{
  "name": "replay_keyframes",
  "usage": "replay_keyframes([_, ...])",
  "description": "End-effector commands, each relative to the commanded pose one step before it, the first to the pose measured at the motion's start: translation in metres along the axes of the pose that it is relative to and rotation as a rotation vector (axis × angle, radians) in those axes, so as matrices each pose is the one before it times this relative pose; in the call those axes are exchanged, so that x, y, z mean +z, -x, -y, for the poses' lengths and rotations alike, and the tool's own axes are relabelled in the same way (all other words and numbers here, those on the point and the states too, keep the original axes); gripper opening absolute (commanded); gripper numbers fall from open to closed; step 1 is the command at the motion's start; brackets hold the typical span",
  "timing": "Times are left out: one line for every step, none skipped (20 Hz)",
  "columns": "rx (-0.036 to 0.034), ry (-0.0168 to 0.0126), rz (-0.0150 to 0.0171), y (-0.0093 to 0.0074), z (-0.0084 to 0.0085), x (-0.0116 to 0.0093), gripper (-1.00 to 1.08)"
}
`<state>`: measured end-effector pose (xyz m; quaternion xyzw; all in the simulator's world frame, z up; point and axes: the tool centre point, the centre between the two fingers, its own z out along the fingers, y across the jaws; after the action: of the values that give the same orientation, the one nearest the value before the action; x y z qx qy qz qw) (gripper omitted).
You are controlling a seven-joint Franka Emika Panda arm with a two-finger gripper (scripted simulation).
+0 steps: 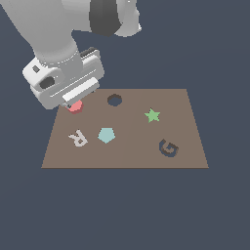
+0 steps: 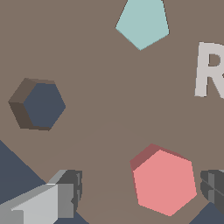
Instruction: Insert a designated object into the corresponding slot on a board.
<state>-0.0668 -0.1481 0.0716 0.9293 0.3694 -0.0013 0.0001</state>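
Hovering open-fingered over the red block [image 2: 164, 181] at the board's [image 1: 185, 146] far left corner, the gripper [image 2: 142, 190] looks ready to pinch it, then carry it right to the hole [image 1: 114, 100].

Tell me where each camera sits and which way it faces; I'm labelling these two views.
Exterior view: off the arm, raised, looking down at an angle on the board; shows the grey arm and the gripper over the red block.
Wrist view: on the wrist, looking straight down at the board; both gripper fingers show, set apart either side of the red block.
Shared: red block, hole, teal pentagon, letter R.
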Motion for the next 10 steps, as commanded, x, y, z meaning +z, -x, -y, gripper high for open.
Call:
replay_keyframes([-0.04505,0.00045,-0.00121,0.00510,-0.00652,0.00581,1.00])
replay_keyframes([-0.01490,0.00003,-0.00023,0.00183,-0.00231,0.00203,1.00])
replay_keyframes([-0.01401,0.00004,-0.00021,0.00170,-0.00219,0.00191,1.00])
replay_keyframes([-0.01305,0.00003,-0.00019,0.00158,-0.00205,0.00178,1.00])
replay_keyframes([-0.01205,0.00003,-0.00017,0.00145,-0.00190,0.00164,1.00])
replay_keyframes([-0.01103,0.00003,-0.00015,0.00133,-0.00174,0.00150,1.00])
replay_keyframes([-0.01001,0.00003,-0.00014,0.00119,-0.00159,0.00136,1.00])
replay_keyframes([-0.00895,0.00003,-0.00011,0.00107,-0.00144,0.00122,1.00])
replay_keyframes([-0.00792,0.00003,-0.00009,0.00092,-0.00128,0.00107,1.00])
replay_keyframes([-0.00685,0.00002,-0.00007,0.00078,-0.00113,0.00092,1.00])
